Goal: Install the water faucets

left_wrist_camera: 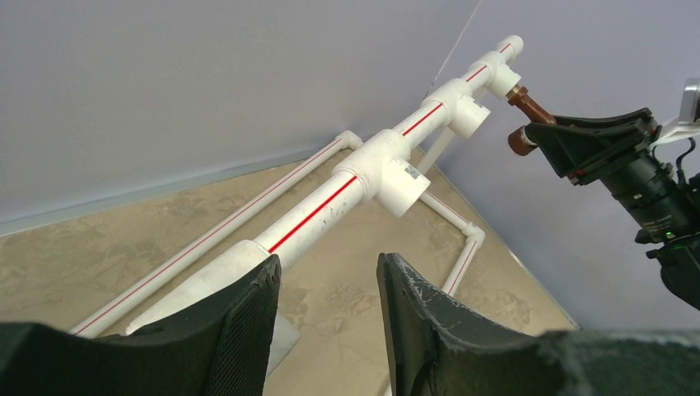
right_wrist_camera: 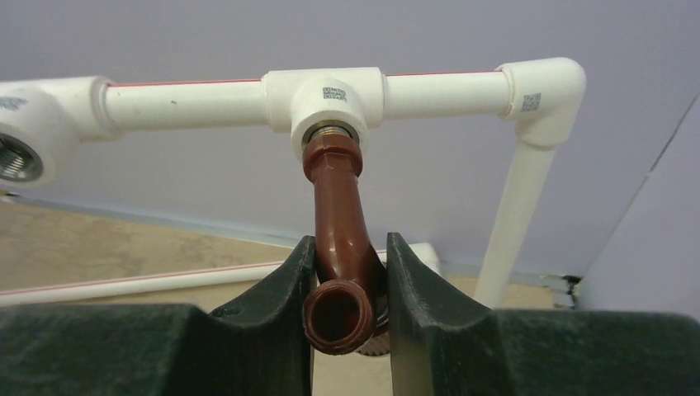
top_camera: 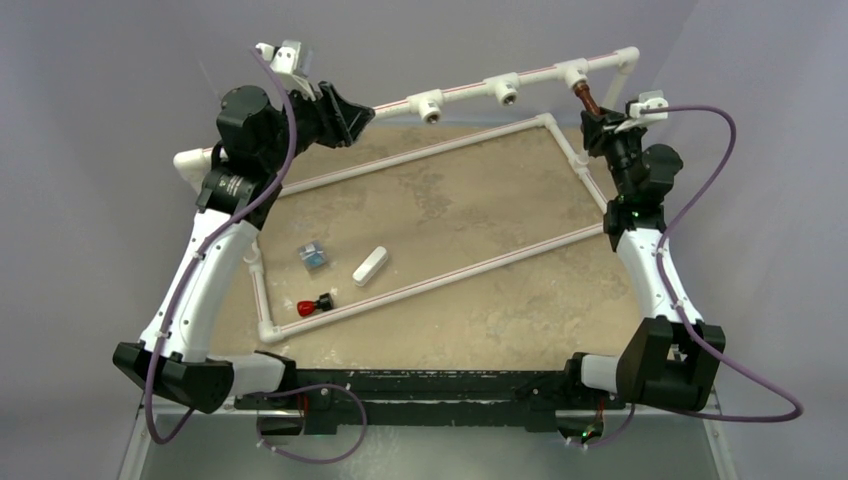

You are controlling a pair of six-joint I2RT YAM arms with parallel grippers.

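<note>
Threading step: right gripper point(right_wrist_camera: 351, 243) fingers clamp the faucet point(right_wrist_camera: 334, 206) at the tee point(right_wrist_camera: 326, 95); left gripper point(left_wrist_camera: 328, 264) fingers stand apart by the pipe point(left_wrist_camera: 314, 214). Next probably needs wrist rotation.

Smooth, glossy reddish-brown finish on the water faucet point(right_wrist_camera: 337, 239), with highlights along its bend; metal or plastic not to be told. Dull grey metal thread inside the open white tee fitting point(right_wrist_camera: 18, 158). Smooth white plastic with a soft sheen on the pipe point(right_wrist_camera: 190, 101), a thin red line printed along it. Dark, matt, finely grained plastic or rubber on the fingers point(right_wrist_camera: 429, 305) of the right hand point(right_wrist_camera: 350, 247). Same rough, speckled black on the fingers point(left_wrist_camera: 239, 330) of the left hand point(left_wrist_camera: 328, 264), edges slightly frayed. Matt, mottled sandy, stone-like look to the surface point(top_camera: 450, 215). Glossy white shells and matt black joints on the arms point(top_camera: 205, 280).
</note>
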